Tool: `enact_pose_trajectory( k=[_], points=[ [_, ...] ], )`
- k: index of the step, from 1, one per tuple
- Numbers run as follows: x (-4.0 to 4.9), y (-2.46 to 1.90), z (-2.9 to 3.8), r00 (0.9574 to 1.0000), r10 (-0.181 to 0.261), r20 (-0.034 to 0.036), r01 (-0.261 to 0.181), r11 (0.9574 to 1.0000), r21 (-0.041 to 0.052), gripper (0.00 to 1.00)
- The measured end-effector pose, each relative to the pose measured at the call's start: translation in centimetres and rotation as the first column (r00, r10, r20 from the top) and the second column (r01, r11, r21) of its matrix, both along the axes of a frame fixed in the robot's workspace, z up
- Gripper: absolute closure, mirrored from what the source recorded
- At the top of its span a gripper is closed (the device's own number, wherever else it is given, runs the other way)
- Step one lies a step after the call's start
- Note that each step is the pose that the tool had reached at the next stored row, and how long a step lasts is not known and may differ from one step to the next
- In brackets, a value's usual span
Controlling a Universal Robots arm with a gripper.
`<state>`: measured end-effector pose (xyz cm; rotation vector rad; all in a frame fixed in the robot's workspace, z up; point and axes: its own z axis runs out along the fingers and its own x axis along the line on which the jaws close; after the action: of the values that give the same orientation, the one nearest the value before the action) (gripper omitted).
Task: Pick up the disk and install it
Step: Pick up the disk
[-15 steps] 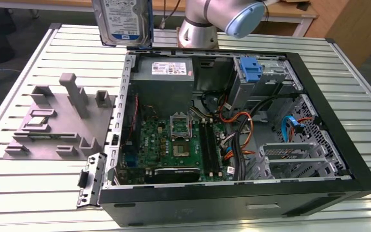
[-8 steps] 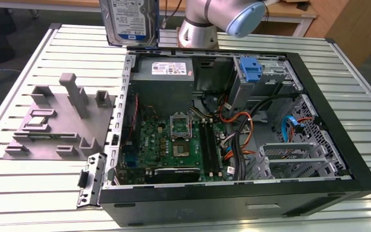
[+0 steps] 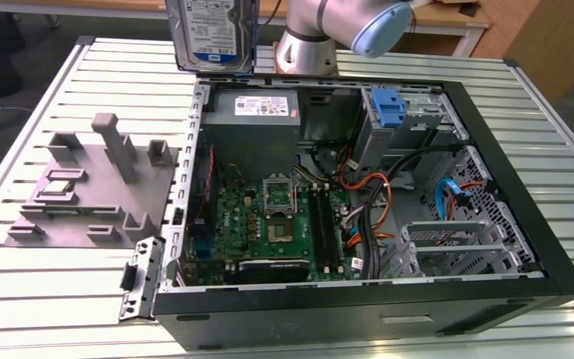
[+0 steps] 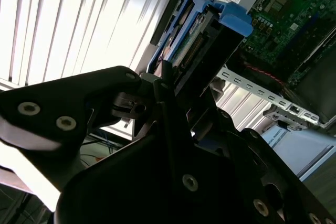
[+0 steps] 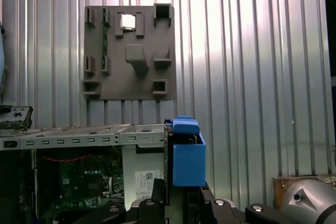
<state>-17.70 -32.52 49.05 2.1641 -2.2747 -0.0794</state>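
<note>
Over the table's (image 3: 98,67) far edge, beyond the case (image 3: 347,321) corner by the power supply (image 3: 252,123), the disk (image 3: 212,34) hangs upright, touching nothing. The gripper (image 4: 176,90) looks clamped across its flat faces, rails free, though that view is cramped. Carry step: keep it square, clear the case rim and cables (image 3: 367,191).

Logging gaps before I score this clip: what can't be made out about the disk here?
Top of the disk: exterior view, cut off by the upper edge.
Its label: second wrist view, that face is turned away from the camera.
Its gripped end: both wrist views, hidden behind the gripper.
</note>
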Motion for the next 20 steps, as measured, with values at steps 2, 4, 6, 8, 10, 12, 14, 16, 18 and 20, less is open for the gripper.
enact_pose_trajectory(
  k=[2, 4, 6, 8, 10, 12, 14, 16, 18, 20],
  points=[
    [0.28, 0.04, -0.01, 1.0000, 0.000, 0.0000, 0.000, 1.0000, 0.0000, 0.65],
    [0.61, 0.07, -0.02, 1.0000, 0.000, 0.0000, 0.000, 1.0000, 0.0000, 0.65],
    [0.98, 0.11, -0.03, 1.0000, 0.000, 0.0001, 0.000, 1.0000, 0.0000, 0.65],
    [1.34, 0.14, -0.03, 1.0000, 0.000, 0.0001, 0.000, 1.0000, 0.0001, 0.65],
    [1.72, 0.17, -0.04, 1.0000, 0.000, 0.0000, 0.000, 1.0000, 0.0000, 0.65],
    [2.11, 0.20, -0.05, 1.0000, 0.000, 0.0001, 0.000, 1.0000, 0.0000, 0.65],
    [2.50, 0.23, -0.06, 1.0000, 0.000, 0.0000, 0.000, 1.0000, 0.0000, 0.65],
    [2.89, 0.26, -0.07, 1.0000, 0.000, 0.0001, 0.000, 1.0000, 0.0001, 0.65],
    [3.29, 0.29, -0.08, 1.0000, 0.000, 0.0001, 0.000, 1.0000, 0.0001, 0.65],
    [3.66, 0.32, -0.09, 1.0000, 0.000, 0.0000, 0.000, 1.0000, 0.0000, 0.65]
  ],
)
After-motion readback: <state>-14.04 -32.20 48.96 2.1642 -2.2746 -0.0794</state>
